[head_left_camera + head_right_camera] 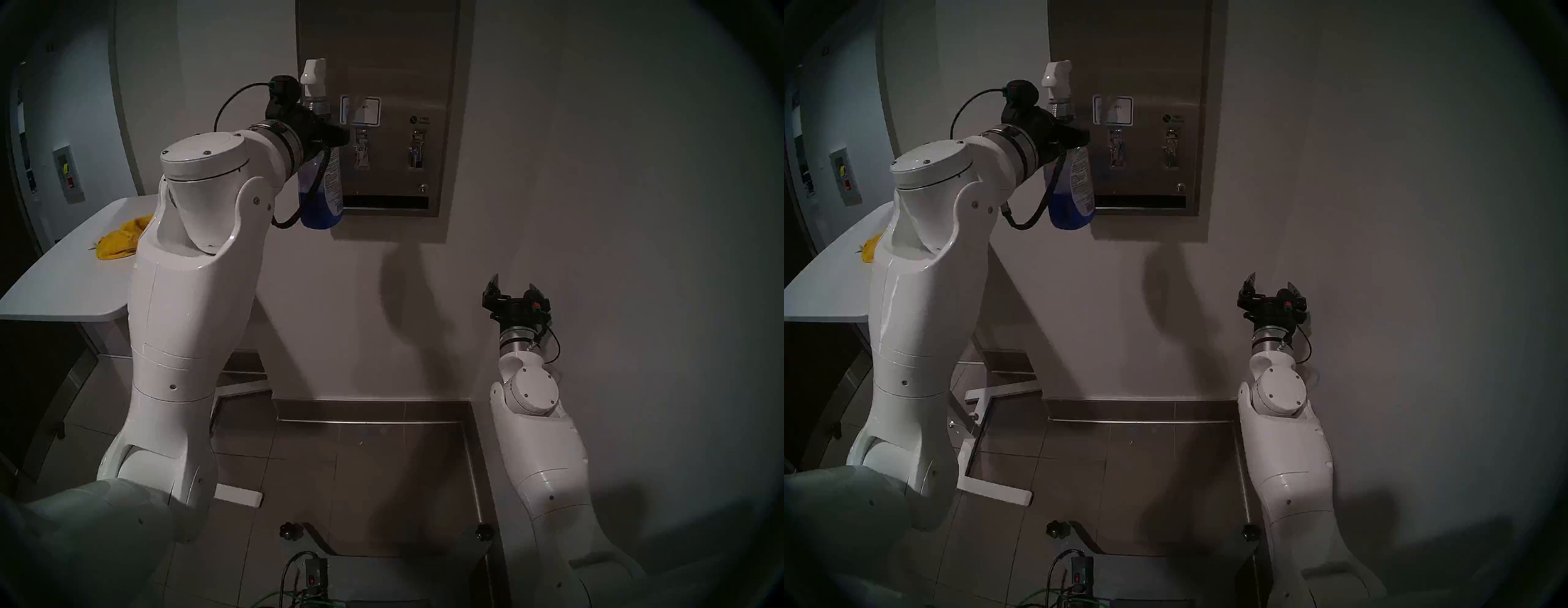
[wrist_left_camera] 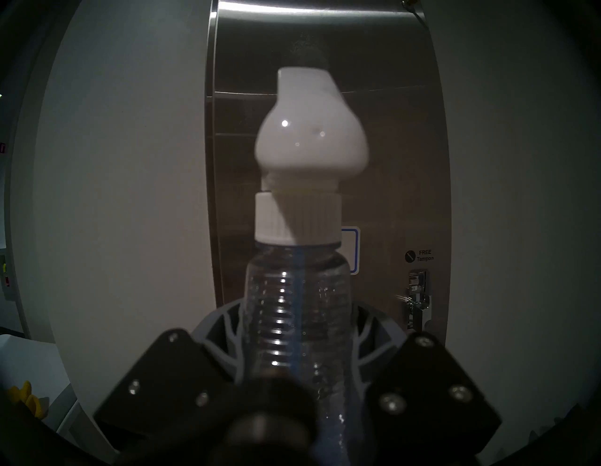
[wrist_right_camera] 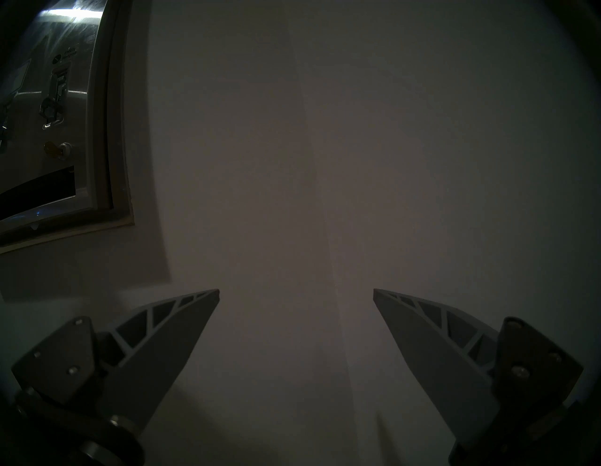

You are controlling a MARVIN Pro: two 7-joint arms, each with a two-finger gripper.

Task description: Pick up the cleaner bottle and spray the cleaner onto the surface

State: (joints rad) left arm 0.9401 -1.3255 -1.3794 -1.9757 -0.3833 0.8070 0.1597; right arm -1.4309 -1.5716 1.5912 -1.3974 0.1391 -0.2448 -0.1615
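Note:
My left gripper [image 1: 322, 131] is shut on the neck of the cleaner bottle [image 1: 329, 199], a clear spray bottle with a white nozzle [image 1: 312, 71] and blue cleaner [image 1: 316, 212] in its lower part. It hangs upright, raised in front of the left edge of the stainless-steel dispenser front [image 1: 394, 76]. In the left wrist view the grey fingers [image 2: 224, 328] clasp the ribbed neck [image 2: 292, 309] and the nozzle [image 2: 309, 130] faces the steel panel [image 2: 390, 146]. My right gripper [image 1: 513, 291] is open and empty, low by the plain wall, below and right of the dispenser. A faint speckled patch of spray shows on the metal just above the nozzle.
A white table [image 1: 63, 288] with a yellow cloth [image 1: 121, 244] stands at the left, behind my left arm. The dispenser has a blue-bordered sticker [image 1: 360, 111], two levers [image 1: 418, 148] and a dark slot [image 1: 386, 202]. Tiled floor and a metal baseboard [image 1: 369, 409] lie below.

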